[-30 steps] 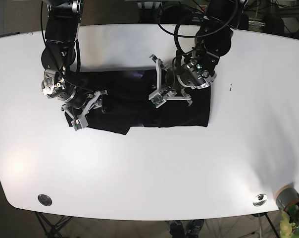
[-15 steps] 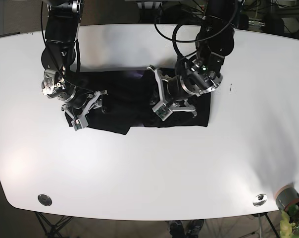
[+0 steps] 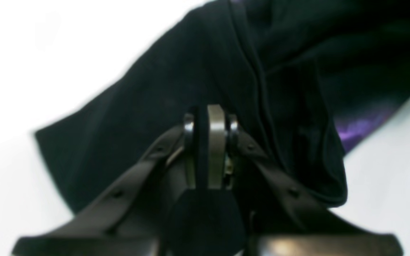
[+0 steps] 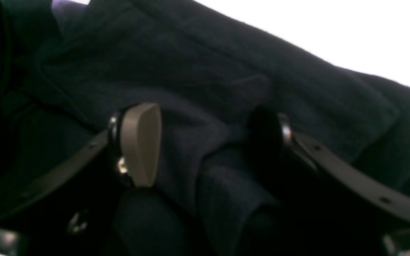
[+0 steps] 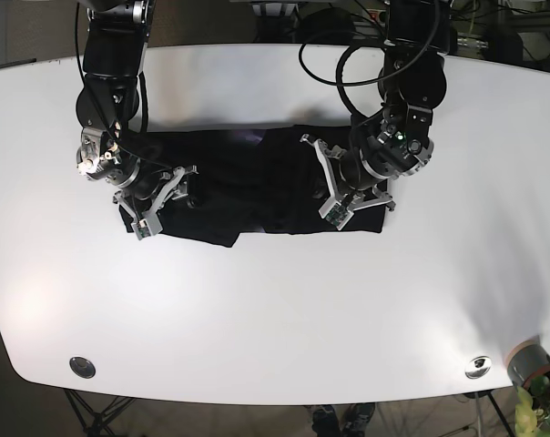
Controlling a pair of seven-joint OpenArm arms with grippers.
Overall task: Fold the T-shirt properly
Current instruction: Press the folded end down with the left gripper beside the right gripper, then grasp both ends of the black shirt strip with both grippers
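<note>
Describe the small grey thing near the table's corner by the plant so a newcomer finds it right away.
Start from the white table in the base view and follow its near edge to the right-hand corner. Just past that corner, off the table and beside green plant leaves, stands a grey cylinder. Unlike the flat silver disc set in the tabletop nearby, it is taller and sits below the table's edge.

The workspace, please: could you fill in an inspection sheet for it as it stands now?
Surface: white table, bare around the cloth.
Job's things: black T-shirt, lying in a rumpled horizontal band.
Clutter: grey cylinder at the table's corner.
Grippers: left gripper shut over the shirt, cloth between the pads not discernible; right gripper open, straddling a ridge of cloth.
Cables: black cables looping along the left arm.
Surroundings: green plant beyond the corner.
</note>
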